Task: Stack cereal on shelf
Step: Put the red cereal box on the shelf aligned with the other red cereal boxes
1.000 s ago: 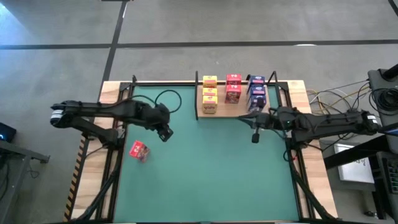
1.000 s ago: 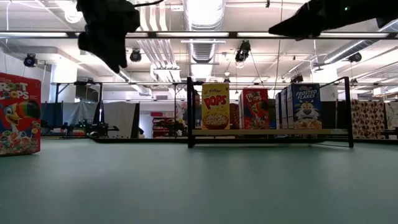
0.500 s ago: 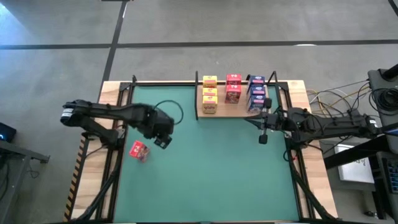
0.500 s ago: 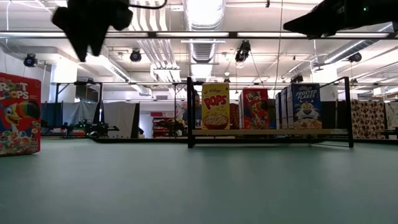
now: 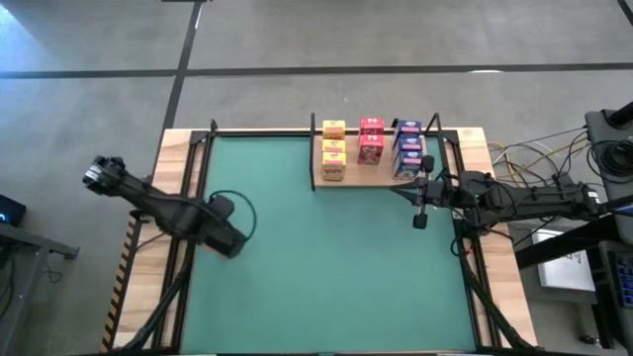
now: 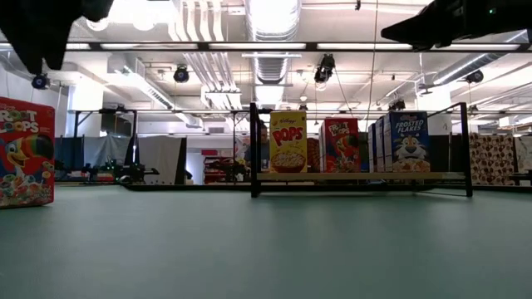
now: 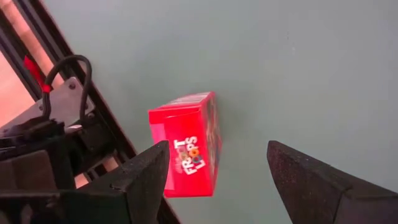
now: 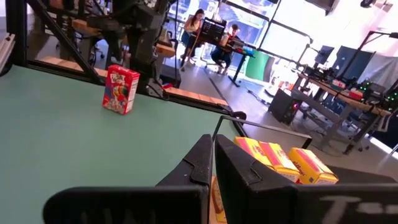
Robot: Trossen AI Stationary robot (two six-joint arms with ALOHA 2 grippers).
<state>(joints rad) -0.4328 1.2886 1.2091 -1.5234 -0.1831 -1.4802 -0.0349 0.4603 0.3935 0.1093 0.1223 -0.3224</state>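
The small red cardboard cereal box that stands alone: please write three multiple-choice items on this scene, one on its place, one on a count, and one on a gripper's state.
1. Where does the lone small red cardboard cereal box stand?
A. On the light-wood shelf
B. On the green table mat, near its left edge
C. Between the right gripper's fingers

2. How many red boxes are on the flat light-wood shelf with black posts?
A. Two
B. None
C. Four

3. In what state is the right gripper?
A. Open wide
B. Shut on a blue box
C. Shut, holding nothing

Answers:
1 B: it stands on the green table mat, and the open left gripper hangs above it.
2 A: the high view shows two red boxes in one row.
3 C: its fingers meet, with nothing between them.
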